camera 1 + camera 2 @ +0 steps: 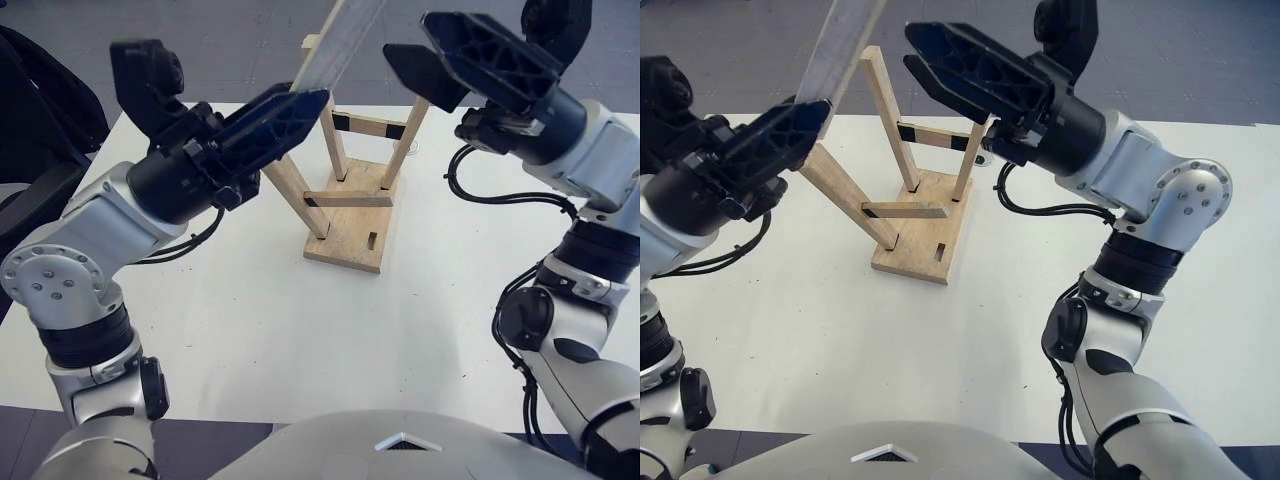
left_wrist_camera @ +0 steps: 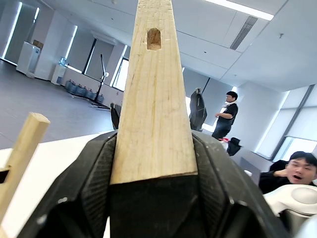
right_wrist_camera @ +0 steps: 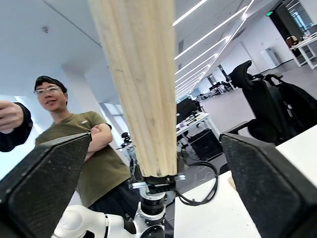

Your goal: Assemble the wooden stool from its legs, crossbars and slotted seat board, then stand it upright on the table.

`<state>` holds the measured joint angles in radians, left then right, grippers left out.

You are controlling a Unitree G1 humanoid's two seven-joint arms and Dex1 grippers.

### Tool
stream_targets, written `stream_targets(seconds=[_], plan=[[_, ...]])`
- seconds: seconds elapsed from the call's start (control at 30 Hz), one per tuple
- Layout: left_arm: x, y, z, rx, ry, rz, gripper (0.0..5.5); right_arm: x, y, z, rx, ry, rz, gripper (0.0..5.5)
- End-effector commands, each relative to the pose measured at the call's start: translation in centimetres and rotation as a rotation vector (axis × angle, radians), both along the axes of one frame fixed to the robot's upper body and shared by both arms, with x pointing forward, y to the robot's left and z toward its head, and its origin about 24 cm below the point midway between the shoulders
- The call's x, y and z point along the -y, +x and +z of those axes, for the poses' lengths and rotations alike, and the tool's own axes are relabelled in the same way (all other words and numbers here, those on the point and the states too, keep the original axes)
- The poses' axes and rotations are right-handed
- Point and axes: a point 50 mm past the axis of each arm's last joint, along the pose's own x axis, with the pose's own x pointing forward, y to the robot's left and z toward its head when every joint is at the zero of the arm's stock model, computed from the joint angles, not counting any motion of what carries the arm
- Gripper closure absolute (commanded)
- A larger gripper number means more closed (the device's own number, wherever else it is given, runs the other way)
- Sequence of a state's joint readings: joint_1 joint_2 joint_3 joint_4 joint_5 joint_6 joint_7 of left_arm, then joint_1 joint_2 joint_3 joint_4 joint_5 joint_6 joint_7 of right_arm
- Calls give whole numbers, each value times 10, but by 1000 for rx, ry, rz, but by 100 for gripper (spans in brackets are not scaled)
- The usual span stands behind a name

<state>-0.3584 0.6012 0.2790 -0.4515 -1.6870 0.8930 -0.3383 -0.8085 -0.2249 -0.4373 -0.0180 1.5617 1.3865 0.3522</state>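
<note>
The slotted seat board lies flat on the white table. Three legs stand up from it: a leaning one at the left, one behind and one on the right. A crossbar with dark ends joins the back and right legs; another juts from the left leg, its right end free. My left gripper hovers up and to the left of the stool, shut on a fourth wooden leg that points upward. My right gripper is open above the stool's right side. From the right wrist, that held leg lines up between its spread fingers.
One free slot shows on the board's near right. Bare tabletop lies in front of the stool and on both sides. A dark chair stands beyond the table's left edge.
</note>
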Motion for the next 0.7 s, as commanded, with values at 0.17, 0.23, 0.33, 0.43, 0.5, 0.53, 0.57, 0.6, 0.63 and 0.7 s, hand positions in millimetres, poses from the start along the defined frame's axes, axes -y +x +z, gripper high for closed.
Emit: stream_targets(seconds=[0.17,0.23,0.33,0.43,0.5,0.53,0.57,0.6,0.63,0.7], plan=[[9,-9,-8,-38,23,-62,345,-24,-4,20,31,40,67,45],[10,-10,-9,-42,26,-65,345,-26,-5,20,33,26,72,82],[10,-10,-9,-40,22,-64,345,-27,-10,14,49,-30,91,137],[10,-12,-10,-42,24,-78,345,-26,-13,8,63,-83,91,190],[9,-13,-11,-44,34,-82,345,-24,-14,7,66,-93,83,227],[9,-13,-11,-45,38,-84,345,-24,-13,7,66,-91,79,244],[8,-13,-11,-46,42,-86,345,-23,-13,7,64,-87,75,264],[8,-14,-12,-48,45,-87,345,-23,-12,8,64,-84,71,282],[8,-14,-12,-49,47,-89,345,-23,-12,8,61,-80,65,300],[8,-14,-13,-51,52,-92,345,-22,-11,9,57,-72,57,336]])
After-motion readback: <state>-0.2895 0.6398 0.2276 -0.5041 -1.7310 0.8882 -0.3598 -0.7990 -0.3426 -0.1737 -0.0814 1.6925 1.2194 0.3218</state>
